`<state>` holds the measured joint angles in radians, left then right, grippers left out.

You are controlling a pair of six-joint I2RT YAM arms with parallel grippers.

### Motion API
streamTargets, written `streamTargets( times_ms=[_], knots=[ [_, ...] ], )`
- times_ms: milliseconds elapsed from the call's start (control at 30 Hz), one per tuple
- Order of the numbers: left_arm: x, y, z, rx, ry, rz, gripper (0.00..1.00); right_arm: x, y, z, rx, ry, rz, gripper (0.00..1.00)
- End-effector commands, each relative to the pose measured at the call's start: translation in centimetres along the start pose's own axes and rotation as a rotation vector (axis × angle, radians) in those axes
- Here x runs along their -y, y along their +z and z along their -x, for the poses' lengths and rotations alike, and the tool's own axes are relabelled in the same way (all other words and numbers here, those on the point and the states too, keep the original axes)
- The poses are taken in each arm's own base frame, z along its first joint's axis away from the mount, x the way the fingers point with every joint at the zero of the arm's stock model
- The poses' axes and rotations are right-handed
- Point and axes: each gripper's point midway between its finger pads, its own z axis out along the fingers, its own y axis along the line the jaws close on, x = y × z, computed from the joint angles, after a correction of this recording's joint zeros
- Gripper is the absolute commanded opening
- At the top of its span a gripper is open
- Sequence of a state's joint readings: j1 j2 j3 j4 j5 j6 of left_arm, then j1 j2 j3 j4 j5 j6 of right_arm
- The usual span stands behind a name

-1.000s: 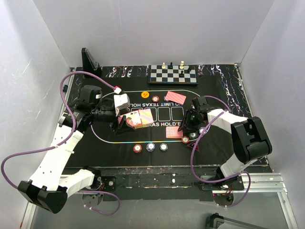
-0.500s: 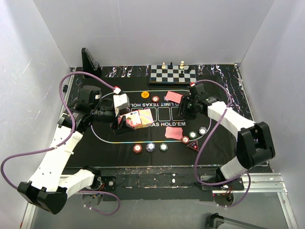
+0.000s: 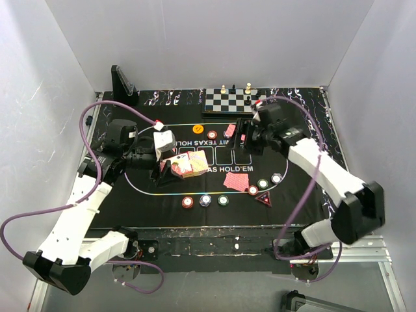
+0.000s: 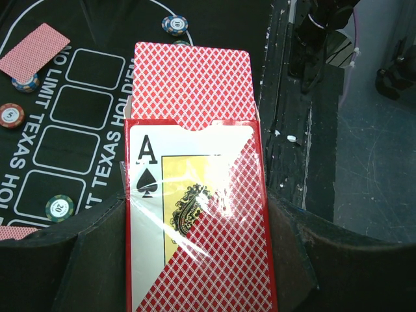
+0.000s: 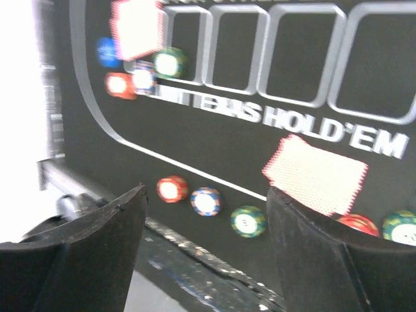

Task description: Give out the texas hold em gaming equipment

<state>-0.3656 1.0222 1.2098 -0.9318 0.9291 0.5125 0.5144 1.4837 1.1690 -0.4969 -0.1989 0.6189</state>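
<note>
My left gripper (image 3: 168, 166) is clamped on a red playing-card box (image 4: 195, 221) printed with an ace of spades. It holds the box over the left part of the black felt mat (image 3: 156, 207) that covers the surface. On the left wrist camera, a stack of red-patterned-back cards (image 4: 192, 81) pokes out of the box's open end.

My right gripper (image 5: 205, 195) hangs over the far right part of the mat, fingers spread wide with nothing between them.

The rest of the equipment lies on the mat:
- **Right of centre:** a face-down pair of red-backed cards (image 3: 235, 181) sits right of centre. Just beside it, a red chip (image 3: 253, 190), a green chip (image 3: 262, 184) and a white chip (image 3: 277, 177) run in a slanted line.
- **Marker:** the dark red triangular marker (image 3: 264, 199) lies just on the near side of those three chips.
- **Near edge:** a row of three more chips sits close together, a red one (image 3: 188, 202), a blue one (image 3: 205, 199) and a green one (image 3: 223, 199).
- **Far side:** another face-down red-backed card (image 3: 231, 130) lies just left of my right gripper. A red-rimmed chip (image 3: 212, 134) is beside it and an orange chip (image 3: 197, 128) a little further left.

A black-and-white chessboard (image 3: 236, 102) with a few pieces on it stands along the far edge of the surface. A black angled stand (image 3: 122, 83) is in the far left corner.
</note>
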Motion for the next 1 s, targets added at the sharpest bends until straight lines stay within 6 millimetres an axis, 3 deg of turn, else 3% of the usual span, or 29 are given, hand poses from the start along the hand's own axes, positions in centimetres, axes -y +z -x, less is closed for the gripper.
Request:
streamTargets(
  times_ms=[0, 100, 233, 667, 967],
  knots=[
    [0.9, -0.3, 0.5, 0.043, 0.033, -0.019, 0.0, -8.3, -8.8, 3.1, 0.141, -0.059, 0.3, 0.83],
    [1.0, -0.4, 0.5, 0.043, 0.034, -0.016, 0.0, -11.5, -12.0, 2.5, 0.131, -0.072, 0.458, 0.85],
    [1.0, -0.3, 0.6, 0.047, 0.038, -0.017, 0.0, -14.6, -13.4, 1.4, 0.09, -0.056, 0.645, 0.86],
    [0.5, -0.2, 1.0, 0.05, 0.042, -0.01, 0.0, -19.5, -11.3, -3.3, -0.089, -0.101, 0.751, 0.89],
    [0.0, 0.1, 1.6, 0.069, 0.036, -0.009, 0.0, -20.6, -10.4, -4.6, -0.165, -0.002, 0.876, 0.9]
  ],
)
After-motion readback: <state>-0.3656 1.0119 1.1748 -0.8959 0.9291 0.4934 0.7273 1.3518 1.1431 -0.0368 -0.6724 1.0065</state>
